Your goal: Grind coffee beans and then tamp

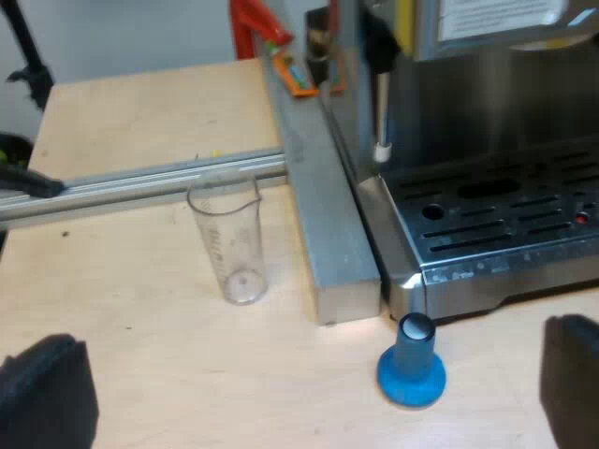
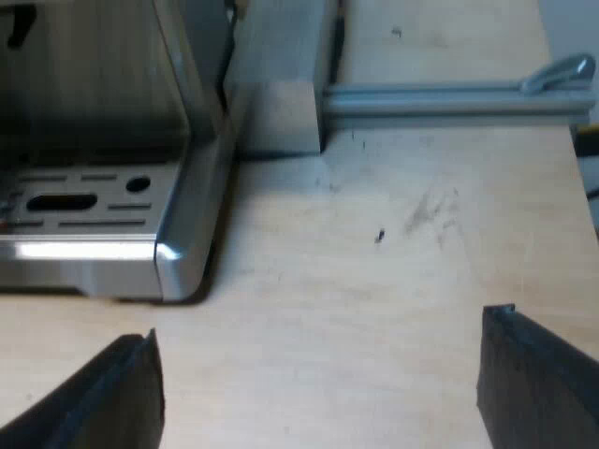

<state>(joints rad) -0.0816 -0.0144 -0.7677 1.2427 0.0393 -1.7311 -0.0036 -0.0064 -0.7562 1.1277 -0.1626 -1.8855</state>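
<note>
The left gripper (image 1: 309, 379) is seen spread wide, its two black fingers (image 1: 47, 393) held well apart with nothing gripped between them. Bare wooden table (image 1: 140, 112) is seen under the gap. The blue tamper (image 1: 412, 360) is stood upright, base down, on the table just beside a front corner of the espresso machine (image 1: 524, 122). It is placed within the spread of the fingers and is touched by neither. The machine's slotted drip tray (image 1: 505, 220) is shown at its front, and a steam wand (image 1: 382, 103) is hung above the tray's edge. A metal bar (image 1: 328, 215) is laid along the machine's side, close against it, and a thinner metal rail (image 1: 140, 182) is run off from it across the table. The clear measuring glass (image 1: 227, 238) is stood upright near where rail and bar meet, apart from the tamper. Orange and red items (image 1: 281, 47) are seen past the bar's far end; what they are cannot be told. The right gripper (image 2: 323, 374) is likewise opened wide with nothing held, its fingers (image 2: 131, 398) poised over bare table (image 2: 374, 262) near a front corner of the machine (image 2: 178, 253). A metal block (image 2: 281, 112) is set against that corner, and a rail (image 2: 449, 98) is run away from the block.
</note>
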